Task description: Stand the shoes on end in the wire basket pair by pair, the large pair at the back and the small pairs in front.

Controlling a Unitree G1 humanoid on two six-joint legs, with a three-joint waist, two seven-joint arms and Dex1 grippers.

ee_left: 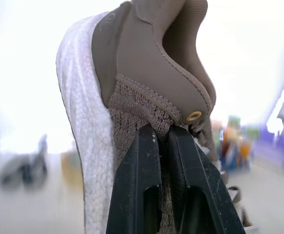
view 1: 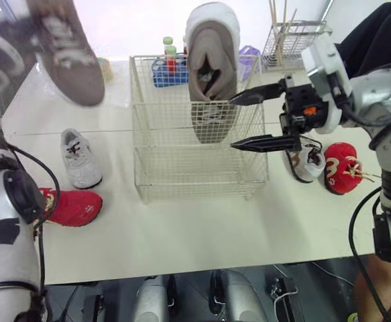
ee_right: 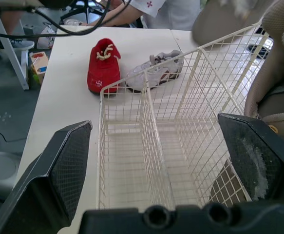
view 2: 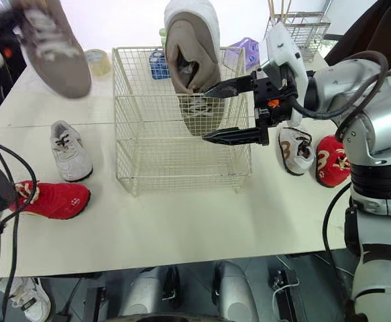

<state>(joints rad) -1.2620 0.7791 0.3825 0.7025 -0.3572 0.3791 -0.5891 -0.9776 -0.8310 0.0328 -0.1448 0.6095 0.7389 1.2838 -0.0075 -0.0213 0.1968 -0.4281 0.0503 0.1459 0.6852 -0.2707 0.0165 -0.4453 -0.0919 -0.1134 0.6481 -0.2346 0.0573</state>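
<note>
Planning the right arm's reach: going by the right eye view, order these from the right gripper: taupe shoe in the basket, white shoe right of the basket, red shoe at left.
From the right gripper:
1. taupe shoe, standing in the wire basket
2. white shoe, right of the basket
3. red shoe, far left

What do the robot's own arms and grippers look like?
The right arm is silver-grey metal with a white wrist housing, a small orange mark and looping black cables. The right gripper has two long, pointed black fingers. The left arm is grey and black, also cabled; the left gripper has matching black fingers.
</note>
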